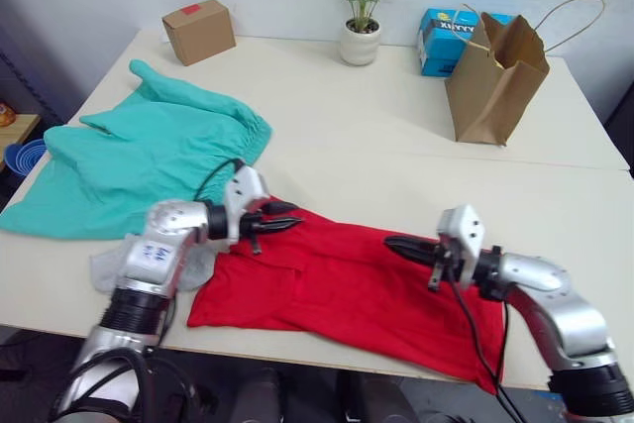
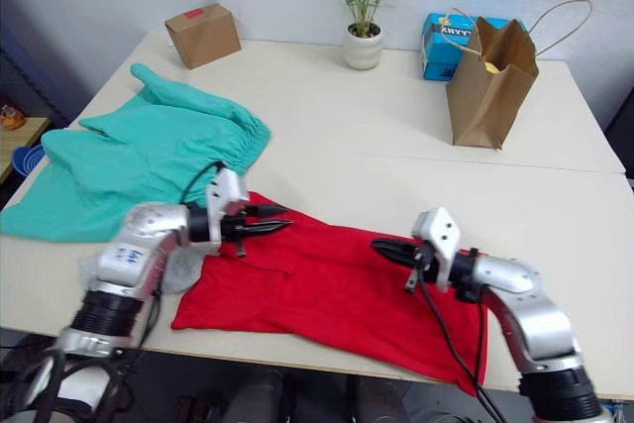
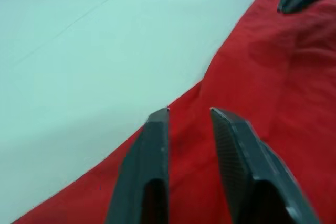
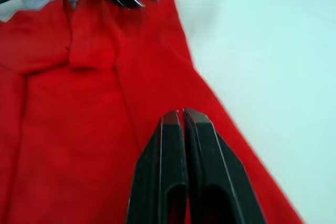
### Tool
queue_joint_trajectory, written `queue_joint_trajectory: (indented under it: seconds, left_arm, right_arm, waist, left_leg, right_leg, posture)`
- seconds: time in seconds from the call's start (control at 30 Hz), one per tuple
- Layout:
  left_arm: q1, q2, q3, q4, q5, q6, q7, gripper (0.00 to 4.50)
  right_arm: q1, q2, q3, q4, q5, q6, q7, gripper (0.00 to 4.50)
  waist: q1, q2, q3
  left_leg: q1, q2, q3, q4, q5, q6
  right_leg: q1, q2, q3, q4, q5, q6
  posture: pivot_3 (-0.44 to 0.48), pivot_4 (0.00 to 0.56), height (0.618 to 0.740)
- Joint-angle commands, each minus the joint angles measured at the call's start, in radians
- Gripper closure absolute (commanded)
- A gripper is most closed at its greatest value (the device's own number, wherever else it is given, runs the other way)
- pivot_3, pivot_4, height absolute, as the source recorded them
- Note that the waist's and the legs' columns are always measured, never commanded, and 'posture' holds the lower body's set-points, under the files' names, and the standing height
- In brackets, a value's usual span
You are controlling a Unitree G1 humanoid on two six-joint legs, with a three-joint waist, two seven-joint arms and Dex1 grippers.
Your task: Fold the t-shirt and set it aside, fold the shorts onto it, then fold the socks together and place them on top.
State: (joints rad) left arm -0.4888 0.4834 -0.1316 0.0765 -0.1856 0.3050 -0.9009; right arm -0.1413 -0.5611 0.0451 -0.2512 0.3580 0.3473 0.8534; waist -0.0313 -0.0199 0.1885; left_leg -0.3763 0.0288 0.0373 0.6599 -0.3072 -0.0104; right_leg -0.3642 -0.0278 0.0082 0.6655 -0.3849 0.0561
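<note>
The red t-shirt [image 1: 347, 289] lies spread and rumpled on the white table's near side. My left gripper [image 1: 294, 218] hovers over its far left edge, fingers slightly open with nothing between them; the wrist view shows the same gap [image 3: 189, 111] above the red hem. My right gripper [image 1: 391, 242] is shut just above the shirt's far edge near the middle, pointing toward the left gripper; its fingers [image 4: 173, 129] are pressed together. The teal-green shorts [image 1: 139, 156] lie spread at the left. Grey socks [image 2: 178, 269] peek out beneath my left forearm.
Along the table's far side stand a cardboard box [image 1: 198, 32], a potted plant [image 1: 361, 17], a blue carton [image 1: 441, 37] and a brown paper bag [image 1: 495, 71]. A blue bowl [image 1: 25, 156] sits beyond the table's left edge. Bare tabletop [image 1: 376, 136] lies between the shirt and the bag.
</note>
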Motion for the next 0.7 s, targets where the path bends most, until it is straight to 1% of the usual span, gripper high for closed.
queue_joint_trajectory:
  seconds: [0.03, 0.13, 0.2, 0.3, 0.43, 0.57, 0.63, 0.7]
  left_arm:
    - [0.022, 0.000, -0.012, -0.028, 0.071, 0.021, 0.097, 4.48]
    - [0.032, 0.023, -0.025, -0.034, 0.094, 0.152, 0.122, 4.48]
    - [0.032, 0.024, 0.021, -0.031, 0.074, 0.195, 0.153, 4.48]
    - [0.024, 0.054, 0.062, 0.004, 0.069, 0.160, 0.153, 4.48]
    - [0.026, 0.125, 0.081, -0.016, 0.049, 0.094, 0.070, 4.48]
    - [0.034, 0.184, 0.151, -0.081, -0.040, 0.077, -0.017, 4.48]
    - [0.042, 0.219, 0.213, -0.092, -0.115, 0.066, -0.090, 4.48]
    - [0.049, 0.259, 0.258, -0.092, -0.189, 0.095, -0.165, 4.48]
  right_arm:
    - [-0.042, 0.004, 0.030, 0.044, -0.106, -0.072, -0.062, 4.50]
    - [-0.031, -0.004, -0.023, 0.128, -0.120, -0.103, -0.090, 4.50]
    - [0.009, -0.055, -0.067, 0.177, -0.124, -0.140, -0.060, 4.50]
    - [0.054, -0.105, -0.151, 0.236, -0.094, -0.161, -0.039, 4.50]
    - [0.133, -0.161, -0.277, 0.291, -0.019, -0.211, 0.048, 4.50]
    - [0.210, -0.213, -0.377, 0.350, 0.008, -0.293, 0.123, 4.50]
    - [0.229, -0.265, -0.439, 0.229, 0.174, -0.148, 0.225, 4.50]
    - [0.243, -0.343, -0.454, 0.132, 0.275, 0.029, 0.275, 4.50]
  waist:
    - [-0.002, 0.000, 0.000]
    - [0.003, 0.000, 0.000]
    - [0.008, 0.000, 0.000]
    - [0.005, 0.000, 0.000]
    - [0.003, 0.000, 0.000]
    - [0.004, 0.000, 0.000]
    - [0.003, 0.001, 0.000]
    - [-0.005, 0.002, 0.001]
  left_leg:
    - [0.000, 0.000, 0.000, 0.000, 0.000, 0.000]
    - [0.001, 0.000, 0.000, 0.000, 0.000, 0.000]
    - [0.002, 0.000, 0.000, 0.000, 0.000, 0.000]
    - [0.004, 0.000, 0.000, 0.000, 0.000, 0.001]
    - [0.006, 0.000, 0.000, -0.001, 0.000, 0.001]
    - [0.006, 0.000, 0.000, -0.004, 0.000, 0.000]
    - [0.005, 0.000, 0.000, -0.004, 0.000, 0.000]
    - [0.005, 0.000, 0.001, -0.004, 0.000, 0.000]
  right_leg:
    - [-0.001, 0.000, 0.000, 0.001, 0.000, 0.000]
    - [-0.001, 0.000, 0.000, 0.003, 0.000, 0.000]
    - [0.001, 0.000, 0.000, 0.003, 0.000, 0.000]
    - [0.004, -0.001, -0.001, -0.001, 0.000, 0.000]
    - [0.006, 0.000, -0.001, -0.001, 0.000, 0.000]
    - [0.006, 0.000, -0.001, -0.003, 0.000, 0.000]
    - [0.006, 0.000, -0.001, -0.003, 0.000, 0.000]
    - [0.005, 0.000, 0.000, -0.003, 0.000, 0.000]
  posture:
    - [0.000, 0.150, 0.740]
    - [0.000, 0.150, 0.740]
    - [0.000, 0.150, 0.740]
    - [0.000, 0.150, 0.740]
    - [0.000, 0.150, 0.740]
    - [0.000, 0.150, 0.740]
    - [0.000, 0.150, 0.740]
    - [0.000, 0.150, 0.740]
